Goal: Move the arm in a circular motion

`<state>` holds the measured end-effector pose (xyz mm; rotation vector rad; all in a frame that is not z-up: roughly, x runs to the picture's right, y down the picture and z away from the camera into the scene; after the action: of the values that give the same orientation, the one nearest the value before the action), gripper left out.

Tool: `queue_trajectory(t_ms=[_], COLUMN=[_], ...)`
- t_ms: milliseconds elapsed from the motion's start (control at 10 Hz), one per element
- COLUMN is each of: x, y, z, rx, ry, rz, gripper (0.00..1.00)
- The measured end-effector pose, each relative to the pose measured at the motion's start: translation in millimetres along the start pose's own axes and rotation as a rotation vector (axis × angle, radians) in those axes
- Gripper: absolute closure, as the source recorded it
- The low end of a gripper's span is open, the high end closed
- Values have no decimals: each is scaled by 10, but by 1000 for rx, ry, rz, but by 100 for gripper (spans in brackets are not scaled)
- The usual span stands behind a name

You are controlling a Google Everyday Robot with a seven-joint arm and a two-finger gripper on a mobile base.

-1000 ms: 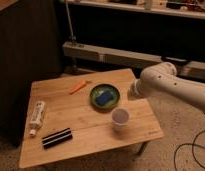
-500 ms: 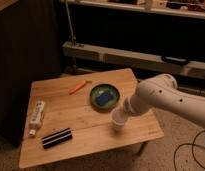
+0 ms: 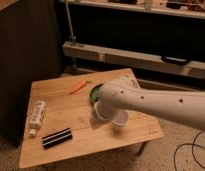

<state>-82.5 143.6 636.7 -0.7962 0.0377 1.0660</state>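
A dim room held a wooden worktop point(image 3: 66, 111). Left of the cup point(image 3: 119, 120) lay a tube point(image 3: 37, 113), a black bar point(image 3: 57, 138) and a carrot point(image 3: 78, 87). The arm point(image 3: 151, 102) reached over the cup, half covering a bowl point(image 3: 95, 93). It seemed mid-circle, and the next arc would need clearance above the cup. The pincer, shut, sat hidden at the arm's end, just left of the cup; whether it held anything couldn't be told.

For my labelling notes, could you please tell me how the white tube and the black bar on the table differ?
The white tube is pale and lies front-to-back; the black bar is dark, striped and lies crosswise. Both rest on the wooden table, apart from the arm, whose bend hides the gripper.
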Motion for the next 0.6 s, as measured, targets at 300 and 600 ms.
queue_trajectory(t_ms=[300, 600], x=[-788, -1541], y=[169, -205], z=[192, 171], rx=[-24, -15], ry=[-22, -66], rz=[-81, -53], gripper=[100, 100])
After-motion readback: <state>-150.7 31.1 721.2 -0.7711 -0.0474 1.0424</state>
